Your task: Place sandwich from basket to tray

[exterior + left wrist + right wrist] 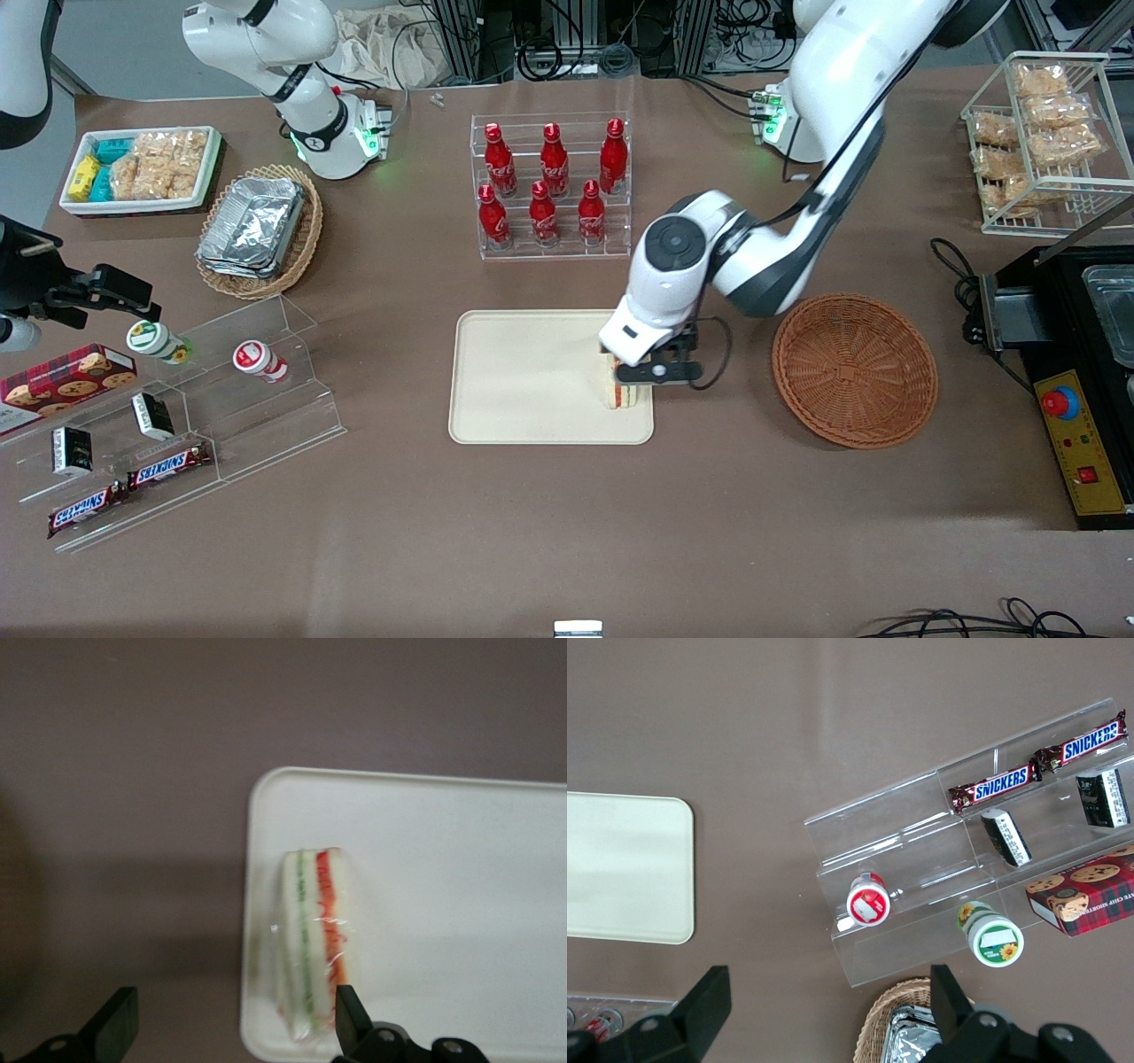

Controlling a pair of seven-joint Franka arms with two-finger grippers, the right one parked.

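The sandwich (619, 391) is a plastic-wrapped wedge of white bread with green and red-orange layers. It rests on the cream tray (532, 377), by the tray edge that faces the basket, and shows close up in the left wrist view (315, 935). My left gripper (653, 372) is directly above it, open, with one finger beside the sandwich and the other out over the brown table (235, 1025). Neither finger presses on it. The reddish-brown wicker basket (855, 369) sits empty beside the tray, toward the working arm's end.
A clear rack of red bottles (551, 188) stands farther from the camera than the tray. A clear tiered shelf with snacks (177, 425), a tan basket of foil containers (259, 229) and a white snack box (142, 168) lie toward the parked arm's end. A black machine (1076, 354) sits beside the basket.
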